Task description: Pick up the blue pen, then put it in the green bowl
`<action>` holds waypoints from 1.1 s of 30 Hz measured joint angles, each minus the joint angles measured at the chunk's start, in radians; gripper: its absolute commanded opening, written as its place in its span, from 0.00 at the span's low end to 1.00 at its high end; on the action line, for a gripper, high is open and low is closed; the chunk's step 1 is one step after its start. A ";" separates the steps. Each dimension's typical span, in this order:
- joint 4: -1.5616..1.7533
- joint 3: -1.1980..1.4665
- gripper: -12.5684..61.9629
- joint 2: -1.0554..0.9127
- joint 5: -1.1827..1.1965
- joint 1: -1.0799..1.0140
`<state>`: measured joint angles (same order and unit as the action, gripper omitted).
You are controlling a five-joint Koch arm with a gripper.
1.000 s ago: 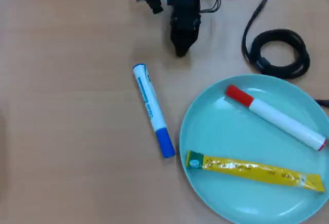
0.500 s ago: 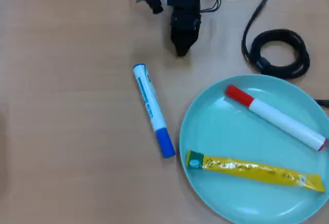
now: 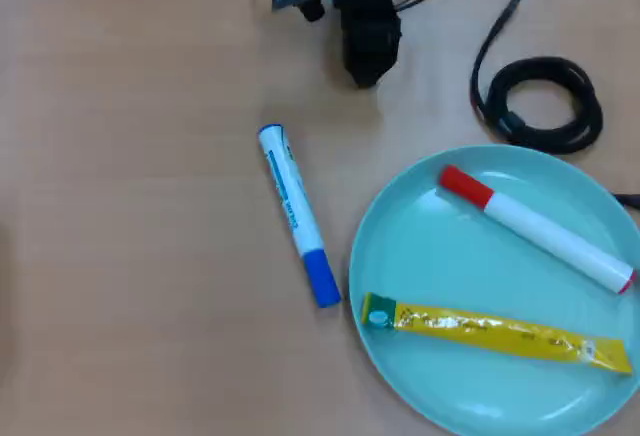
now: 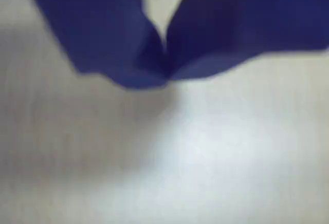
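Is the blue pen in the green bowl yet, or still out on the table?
Out. The blue pen lies flat on the table, just left of the green bowl in the overhead view.

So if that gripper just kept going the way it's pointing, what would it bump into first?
Probably the rim of the green bowl. In the overhead view the gripper points down the picture; the blue pen lies off to the left. Its height is unclear, so it might meet the bare table first.
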<state>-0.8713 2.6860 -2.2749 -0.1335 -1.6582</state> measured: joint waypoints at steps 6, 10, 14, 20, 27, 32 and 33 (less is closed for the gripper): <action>-0.172 -0.078 0.06 0.000 0.006 0.052; -0.225 -0.140 0.06 0.000 0.009 0.094; -0.249 -0.250 0.06 0.000 0.009 0.147; -0.296 -0.339 0.06 0.000 0.011 0.178; -0.304 -0.500 0.06 0.000 0.011 0.204; -0.305 -0.583 0.06 0.000 0.049 0.199; -0.307 -0.614 0.06 0.000 0.069 0.202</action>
<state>-1.1781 2.0724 -2.2749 -0.0644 -1.4557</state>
